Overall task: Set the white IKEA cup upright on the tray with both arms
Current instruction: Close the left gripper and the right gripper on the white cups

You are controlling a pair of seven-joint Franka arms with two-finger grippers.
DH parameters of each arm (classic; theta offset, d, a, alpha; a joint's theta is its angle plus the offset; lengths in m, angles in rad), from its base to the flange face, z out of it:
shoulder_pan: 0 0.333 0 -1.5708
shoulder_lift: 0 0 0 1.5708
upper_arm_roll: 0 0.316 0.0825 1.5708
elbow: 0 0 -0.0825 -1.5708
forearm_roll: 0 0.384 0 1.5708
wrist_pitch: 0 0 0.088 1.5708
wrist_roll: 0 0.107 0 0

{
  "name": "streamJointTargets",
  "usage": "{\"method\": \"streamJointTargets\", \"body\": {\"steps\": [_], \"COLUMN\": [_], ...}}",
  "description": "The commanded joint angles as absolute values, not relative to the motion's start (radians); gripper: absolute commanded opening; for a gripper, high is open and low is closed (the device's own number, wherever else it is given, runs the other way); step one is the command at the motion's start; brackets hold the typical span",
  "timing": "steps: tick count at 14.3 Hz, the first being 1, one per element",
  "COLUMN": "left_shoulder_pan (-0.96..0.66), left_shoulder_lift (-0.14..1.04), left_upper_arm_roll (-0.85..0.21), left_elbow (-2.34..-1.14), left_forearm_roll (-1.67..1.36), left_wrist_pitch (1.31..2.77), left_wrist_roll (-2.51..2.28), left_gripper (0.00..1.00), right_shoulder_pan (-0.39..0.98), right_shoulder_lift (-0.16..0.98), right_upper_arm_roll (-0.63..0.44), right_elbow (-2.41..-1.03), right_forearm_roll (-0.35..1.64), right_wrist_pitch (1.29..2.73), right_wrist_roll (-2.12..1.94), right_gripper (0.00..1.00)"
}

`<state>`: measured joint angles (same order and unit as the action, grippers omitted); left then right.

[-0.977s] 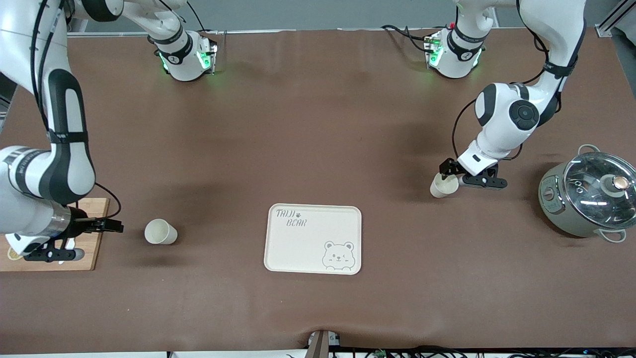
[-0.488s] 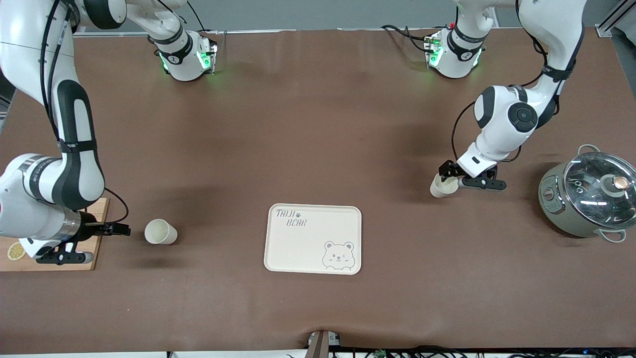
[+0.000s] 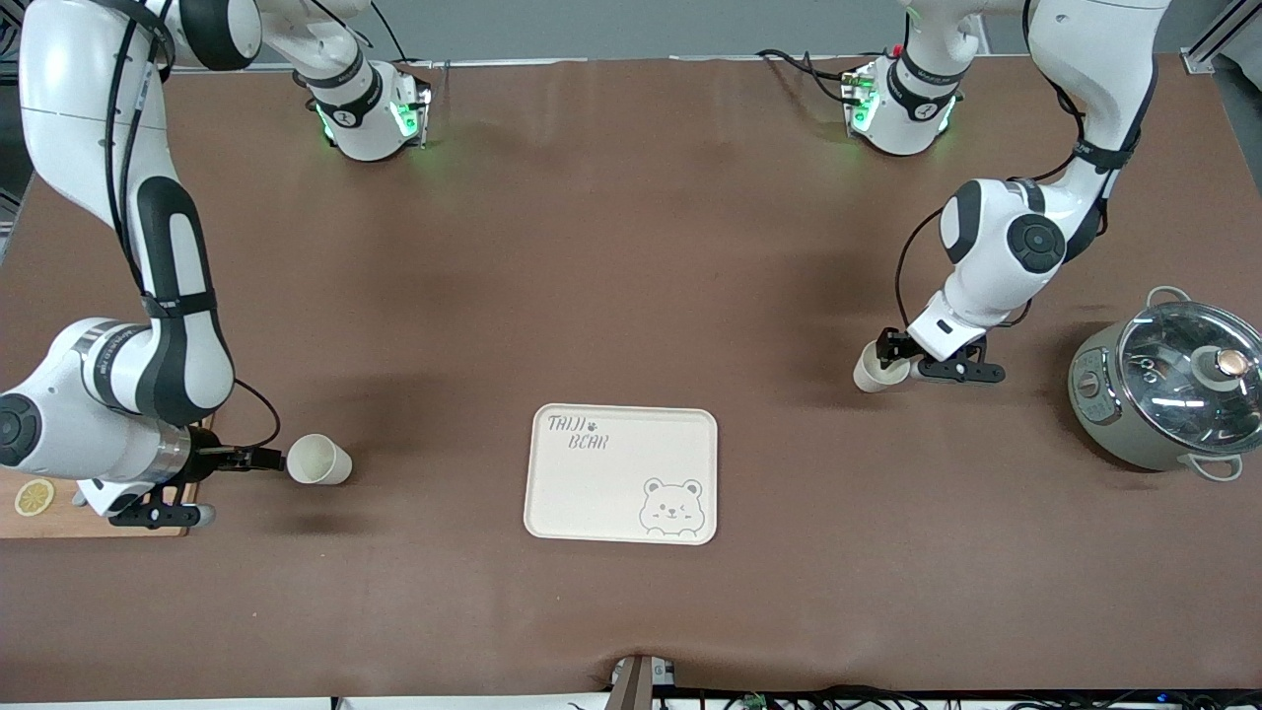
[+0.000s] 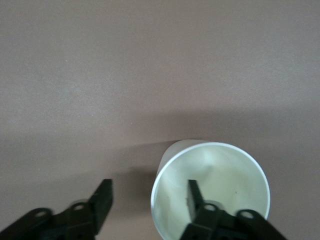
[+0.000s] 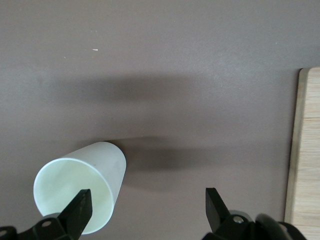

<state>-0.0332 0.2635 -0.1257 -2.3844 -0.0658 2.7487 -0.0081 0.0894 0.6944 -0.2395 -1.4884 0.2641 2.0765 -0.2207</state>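
Two white cups lie on their sides on the brown table. One cup is toward the right arm's end, its mouth facing my right gripper, which is open well above the table just at the rim. In the right wrist view one fingertip overlaps the cup's mouth; the gripper is empty. The other cup is toward the left arm's end. My left gripper is open, with one finger inside the cup's mouth and the other outside; the gripper straddles the rim. The cream bear tray lies between the cups, bare.
A grey pot with a glass lid stands at the left arm's end. A wooden cutting board with a lemon slice lies under the right arm's wrist; its edge shows in the right wrist view.
My right gripper has moved from over the cutting board across to the cup's mouth. My left gripper has shifted slightly at its cup, which stays lying down.
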Motion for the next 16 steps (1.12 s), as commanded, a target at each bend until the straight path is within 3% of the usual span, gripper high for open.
{"method": "streamJointTargets", "body": {"steps": [1,8,13,16], "left_shoulder_pan": [-0.032,-0.037,-0.106,-0.143], "left_shoulder_lift": [0.268,0.275,0.298,0.293], "left_upper_arm_roll": [-0.129,-0.129,-0.133,-0.140], "left_elbow": [-2.376,-2.323,-2.007,-1.898], "left_forearm_roll": [-0.072,-0.071,-0.066,-0.022], "left_wrist_pitch": [2.750,2.732,2.287,2.153], "left_wrist_roll": [-0.023,-0.029,-0.219,-0.365], "left_gripper": [0.00,0.00,0.00,0.00], "right_shoulder_pan": [0.097,0.121,0.135,0.140], "right_shoulder_lift": [0.695,0.693,0.695,0.695], "right_upper_arm_roll": [-0.242,-0.242,-0.242,-0.242], "right_elbow": [-1.502,-1.557,-1.604,-1.611], "right_forearm_roll": [0.291,0.293,0.293,0.293], "right_wrist_pitch": [2.097,2.158,2.216,2.224], "right_wrist_roll": [-0.212,-0.212,-0.212,-0.212], "right_gripper": [1.00,1.00,1.00,1.00]}}
